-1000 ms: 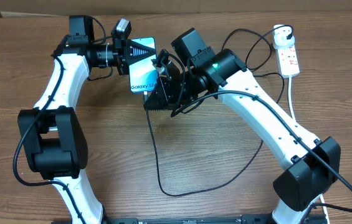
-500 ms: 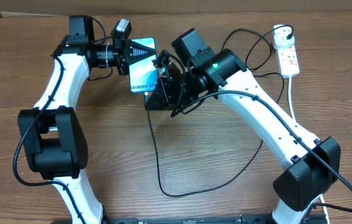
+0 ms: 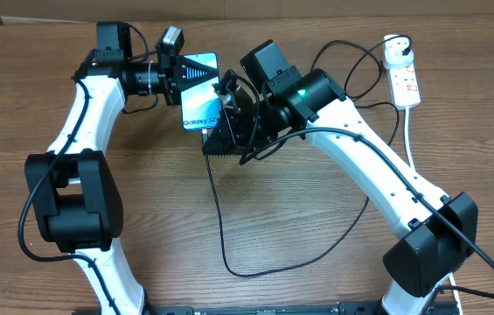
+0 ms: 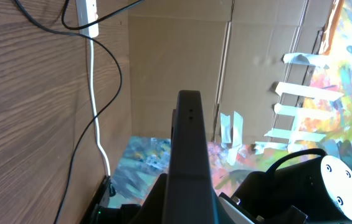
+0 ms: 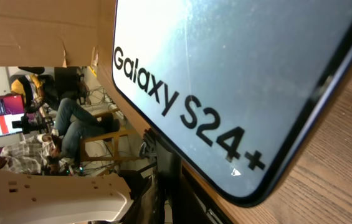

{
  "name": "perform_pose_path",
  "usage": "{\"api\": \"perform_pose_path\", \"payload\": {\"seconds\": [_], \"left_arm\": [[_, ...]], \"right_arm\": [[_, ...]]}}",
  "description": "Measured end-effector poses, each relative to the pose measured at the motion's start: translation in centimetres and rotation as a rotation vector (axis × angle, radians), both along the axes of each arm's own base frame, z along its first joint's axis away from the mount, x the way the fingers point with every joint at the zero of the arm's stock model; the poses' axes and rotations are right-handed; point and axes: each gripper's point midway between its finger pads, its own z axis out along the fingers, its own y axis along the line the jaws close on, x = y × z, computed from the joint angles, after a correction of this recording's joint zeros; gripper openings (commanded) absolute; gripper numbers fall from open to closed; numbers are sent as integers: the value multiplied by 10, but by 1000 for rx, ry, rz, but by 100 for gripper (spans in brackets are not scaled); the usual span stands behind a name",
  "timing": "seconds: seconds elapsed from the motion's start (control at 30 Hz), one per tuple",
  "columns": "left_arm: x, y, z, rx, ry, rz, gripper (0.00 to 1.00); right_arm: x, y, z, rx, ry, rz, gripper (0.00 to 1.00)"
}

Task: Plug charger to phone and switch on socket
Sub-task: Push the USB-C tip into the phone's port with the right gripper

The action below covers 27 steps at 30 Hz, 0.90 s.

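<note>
Phone (image 5: 225, 74) partly off-frame, R wrist

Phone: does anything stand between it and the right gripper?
The charger plug does. The right gripper sits at the phone end marked Galaxy S24, and the right wrist view shows the screen at that end uncovered. The tip of the charger shows at the phone's lower edge.

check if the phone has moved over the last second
No. In the overhead view the phone sits at the same spot between the two grippers, with no shift either way.
</note>
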Motion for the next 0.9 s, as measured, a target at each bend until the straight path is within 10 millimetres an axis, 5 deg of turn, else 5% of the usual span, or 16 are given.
{"api": "perform_pose_path", "payload": {"seconds": [0.9], "left_arm": [[-2, 0, -1, 0, 4, -1, 4]], "right_arm": [[-2, -3, -3, -20, 23, -13, 3]]}}
